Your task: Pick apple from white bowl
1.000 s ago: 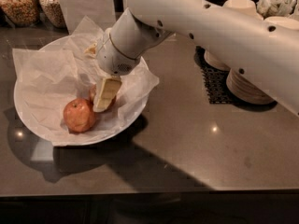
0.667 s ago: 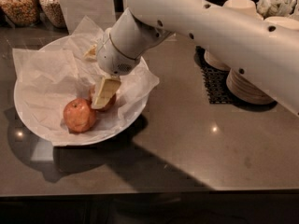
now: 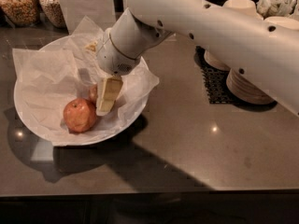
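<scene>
The wide white bowl [image 3: 28, 115], lined with crumpled white paper, sits at the left of the dark counter. A paler orange-red speckled apple [image 3: 79, 115] lies at its front. Just behind it a small patch of a deeper red apple [image 3: 93, 93] shows, mostly hidden by my gripper. My gripper [image 3: 105, 104] reaches down into the bowl from the big white arm, right beside that red patch and just right of the speckled apple. I cannot tell whether it touches either apple.
Stacks of beige paper bowls [image 3: 247, 85] stand on a black mat [image 3: 212, 85] at the right. Two glass jars [image 3: 21, 3] of food stand at the back left, with a white box [image 3: 86, 3] behind the bowl. The counter's front edge runs along the bottom.
</scene>
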### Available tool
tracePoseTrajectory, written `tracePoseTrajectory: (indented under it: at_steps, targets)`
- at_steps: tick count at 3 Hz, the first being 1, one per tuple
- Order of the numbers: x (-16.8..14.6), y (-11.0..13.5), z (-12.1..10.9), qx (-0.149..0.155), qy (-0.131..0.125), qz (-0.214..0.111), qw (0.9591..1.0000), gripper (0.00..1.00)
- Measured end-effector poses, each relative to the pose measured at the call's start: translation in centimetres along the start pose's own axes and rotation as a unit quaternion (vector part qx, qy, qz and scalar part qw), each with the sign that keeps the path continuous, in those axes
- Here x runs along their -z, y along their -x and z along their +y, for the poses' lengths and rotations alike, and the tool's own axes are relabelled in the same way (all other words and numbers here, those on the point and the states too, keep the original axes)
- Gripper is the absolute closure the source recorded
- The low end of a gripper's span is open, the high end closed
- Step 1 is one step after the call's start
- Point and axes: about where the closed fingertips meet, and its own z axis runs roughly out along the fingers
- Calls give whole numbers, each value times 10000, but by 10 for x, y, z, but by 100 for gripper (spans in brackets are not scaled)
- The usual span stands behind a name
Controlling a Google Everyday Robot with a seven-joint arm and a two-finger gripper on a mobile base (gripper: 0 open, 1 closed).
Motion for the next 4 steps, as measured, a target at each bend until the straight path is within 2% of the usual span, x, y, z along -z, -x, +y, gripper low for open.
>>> tracePoseTrajectory:
  at_steps: [1, 2, 3, 4]
  targets:
    - [0, 0, 0, 0, 0, 0, 10000, 25]
    - [0, 0, 0, 0, 0, 0, 10000, 32]
    - [0, 0, 0, 0, 0, 0, 10000, 33]
    - [0, 0, 0, -1, 0, 1, 10000, 24]
